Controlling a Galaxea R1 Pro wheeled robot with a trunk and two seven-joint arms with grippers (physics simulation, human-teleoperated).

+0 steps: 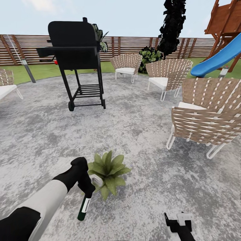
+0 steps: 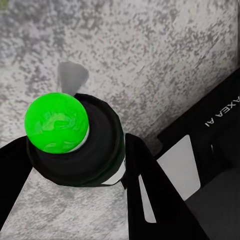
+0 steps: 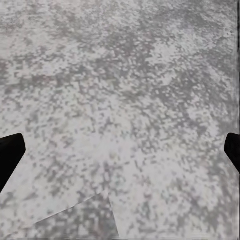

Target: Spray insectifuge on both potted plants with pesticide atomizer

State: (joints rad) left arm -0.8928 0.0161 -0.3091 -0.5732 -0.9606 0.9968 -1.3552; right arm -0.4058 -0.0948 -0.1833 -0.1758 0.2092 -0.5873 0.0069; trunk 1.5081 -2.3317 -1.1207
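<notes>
**Spraying the first plant on the patio**

Mottled grey paving (image 1: 140,127) all around in the head view, ringed by lawn and slat fence (image 1: 134,45). Left gripper (image 1: 87,191) clenched on the pesticide atomizer (image 1: 84,207), held head-up-in-the-fingers with the dark green body hanging below them. Just beside those fingers, on their far side: the potted plant (image 1: 107,172), broad-leaved, its small pale pot partly hidden under the leaves. For good coverage, judged best to aim the nozzle at the rosette's middle and sweep across the leaves; nozzle direction cannot be told from here. Plenty of open paving near the fingers; black grill (image 1: 75,57) and woven chairs (image 1: 206,117) well apart, no crowding. Right gripper (image 1: 178,222) low and idle, away from the plant.

From the left wrist camera: bottle (image 2: 75,150) seen end-on between the black fingers (image 2: 150,190), bright green round end (image 2: 56,125) facing the lens, bare paving beyond.

From the right wrist camera: black fingertips (image 3: 10,155) spread wide at the frame's sides, grasping nothing, only speckled paving (image 3: 120,100) between them.
</notes>
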